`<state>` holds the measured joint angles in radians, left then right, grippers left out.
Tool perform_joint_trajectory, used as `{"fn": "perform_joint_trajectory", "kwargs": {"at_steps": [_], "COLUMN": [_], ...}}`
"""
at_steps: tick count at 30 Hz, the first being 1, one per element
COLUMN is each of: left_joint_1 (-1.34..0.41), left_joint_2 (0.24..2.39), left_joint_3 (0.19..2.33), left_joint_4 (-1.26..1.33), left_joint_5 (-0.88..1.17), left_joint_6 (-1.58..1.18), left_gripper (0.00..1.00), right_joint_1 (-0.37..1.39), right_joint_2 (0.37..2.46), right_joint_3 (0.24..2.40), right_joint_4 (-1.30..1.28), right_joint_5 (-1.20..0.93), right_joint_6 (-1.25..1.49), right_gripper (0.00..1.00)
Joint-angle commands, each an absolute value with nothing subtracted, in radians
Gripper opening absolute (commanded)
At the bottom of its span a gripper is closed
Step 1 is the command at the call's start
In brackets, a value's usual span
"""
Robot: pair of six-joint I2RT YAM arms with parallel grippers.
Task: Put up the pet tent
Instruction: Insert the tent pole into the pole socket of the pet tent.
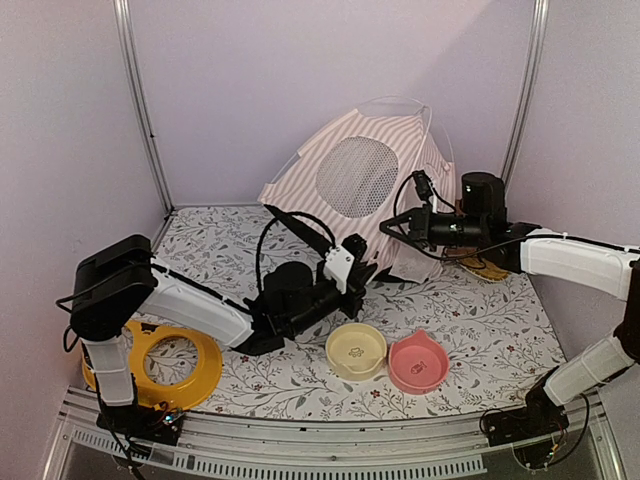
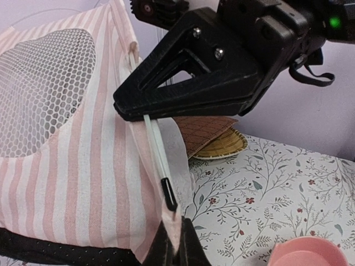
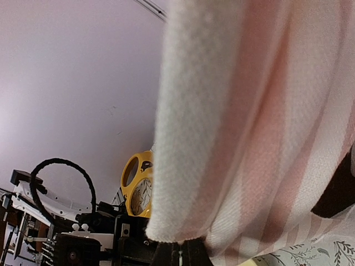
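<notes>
The pet tent [image 1: 357, 177], pink-and-white striped with a round white mesh panel, stands tilted at the back of the table. My left gripper [image 1: 362, 280] is at the tent's lower front corner. In the left wrist view it [image 2: 177, 246] is shut on a pink fabric tip just below the black end of a thin clear pole [image 2: 166, 191]. My right gripper [image 1: 388, 226] reaches in from the right and pinches the tent's right edge. Its wrist view shows it [image 3: 180, 252] shut on the striped cloth [image 3: 249, 122], which hangs right in front of the lens.
A cream bowl [image 1: 356, 350] and a pink bowl [image 1: 418, 362] sit near the front. A yellow ring-shaped piece [image 1: 165, 362] lies front left. A brown quilted mat [image 2: 208, 130] on a woven tray [image 2: 224, 147] lies behind the right gripper. Walls enclose the floral table [image 1: 480, 320].
</notes>
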<state>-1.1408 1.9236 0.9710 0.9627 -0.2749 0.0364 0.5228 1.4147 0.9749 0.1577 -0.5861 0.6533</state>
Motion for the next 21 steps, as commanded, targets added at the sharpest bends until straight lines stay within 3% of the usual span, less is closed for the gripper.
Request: {"fn": "perform_joint_trajectory", "kwargs": {"at_steps": [1, 21], "left_joint_1": [-1.183, -1.129], "left_joint_2": [1.932, 1.919], "left_joint_3": [0.937, 0.961], "left_joint_4": [0.775, 0.741], "left_joint_5": [-0.154, -0.128], "left_joint_6": [0.034, -0.042], "left_gripper": [0.00, 0.00], "right_joint_1": [0.469, 0.508], "right_joint_2": [1.423, 1.371], "right_joint_3": [1.001, 0.921], "right_joint_4": [0.365, 0.345], "right_joint_5": [-0.394, -0.356], "right_joint_6": [0.632, 0.629], "right_gripper": [0.00, 0.00]}}
